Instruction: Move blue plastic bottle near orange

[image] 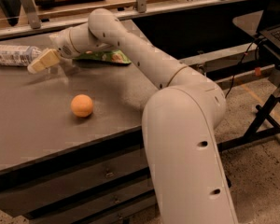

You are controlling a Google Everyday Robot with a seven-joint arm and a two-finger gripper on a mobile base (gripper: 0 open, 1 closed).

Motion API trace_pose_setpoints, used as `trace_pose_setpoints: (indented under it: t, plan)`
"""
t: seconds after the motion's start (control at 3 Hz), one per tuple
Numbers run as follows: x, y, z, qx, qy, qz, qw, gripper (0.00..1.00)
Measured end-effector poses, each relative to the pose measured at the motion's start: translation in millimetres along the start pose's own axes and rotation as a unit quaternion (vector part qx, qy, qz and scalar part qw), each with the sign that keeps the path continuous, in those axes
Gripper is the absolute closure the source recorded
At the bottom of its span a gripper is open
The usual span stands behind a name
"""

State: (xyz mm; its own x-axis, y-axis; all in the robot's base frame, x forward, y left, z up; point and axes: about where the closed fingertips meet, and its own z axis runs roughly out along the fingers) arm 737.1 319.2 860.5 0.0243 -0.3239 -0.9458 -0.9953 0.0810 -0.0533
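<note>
Nearest: white robot arm (186, 139), its thick lower link filling the right foreground, then reaching up and left over the table (28, 139). Grey tabletop, dark drawers (84, 181) along its front edge.

Orange (81, 105) sits on the table toward the front, left of the arm, apart from everything else.

Further back and to the left, the gripper (35, 66) is low over the tabletop, beige tip angled down and to the left. It sits just beside the right end of the blue plastic bottle (14, 55); cannot tell if it touches. Open or closed: almost fully open. Nothing visibly in its hold.

The bottle lies on its side at the far left of the table, well apart from the orange.

Green snack bag (107, 56) lies flat behind the forearm, near the back edge.

Far right: laptop (277, 31) on a black stand (266, 120), speckled floor below.
</note>
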Motion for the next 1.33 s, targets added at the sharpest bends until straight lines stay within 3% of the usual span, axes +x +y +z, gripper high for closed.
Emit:
trace_pose_setpoints:
  t: [1.0,1.33]
  plan:
    - [-3,6,10,0.001,0.026,0.006,0.9996,0.72]
    - [-8,14,-8,0.004,0.028,0.003,0.9996,0.95]
